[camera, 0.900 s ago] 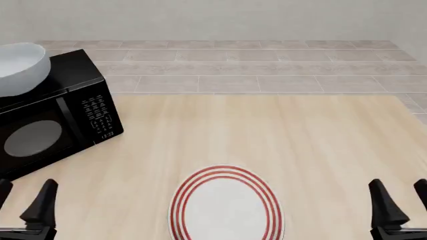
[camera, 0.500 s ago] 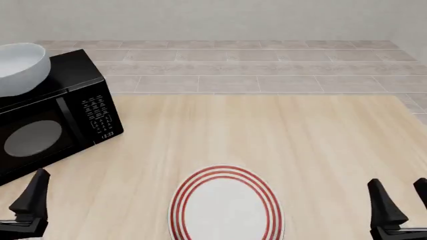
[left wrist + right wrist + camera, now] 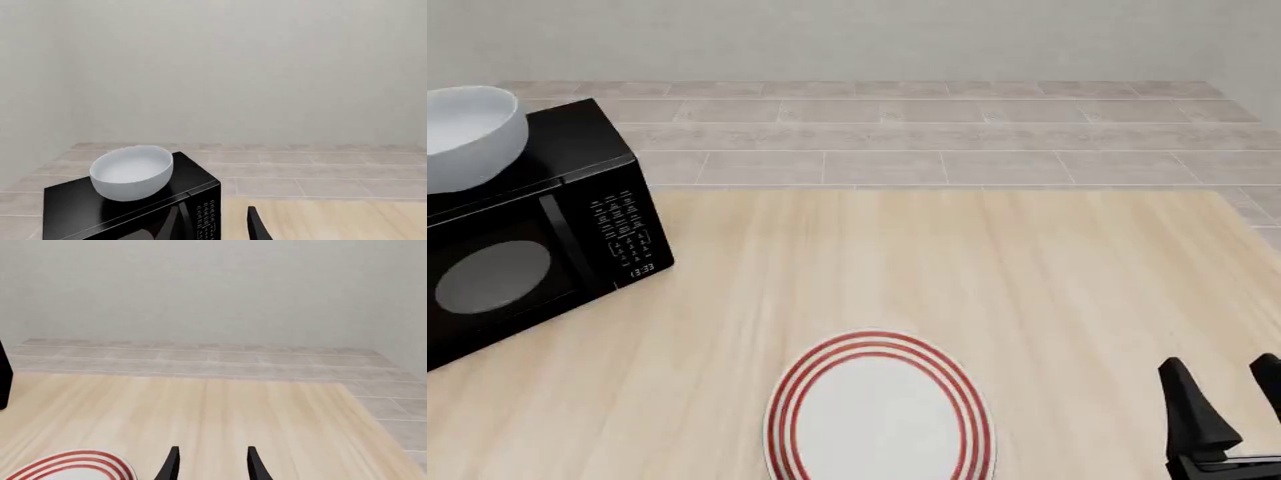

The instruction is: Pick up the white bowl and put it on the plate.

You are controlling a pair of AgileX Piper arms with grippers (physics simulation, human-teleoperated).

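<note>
Right gripper (image 3: 1232,405): matte black (tapered, pointed) fingers (image 3: 1190,404)

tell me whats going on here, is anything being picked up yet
Nothing is held yet. The white bowl sits on top of the black microwave at the table's far left, and the plate lies bare near the front edge. The right gripper hovers open low at the front right, away from both. The left gripper faces the microwave and bowl from a distance, touching neither; only its fingertips show, so its state is unclear.
</note>
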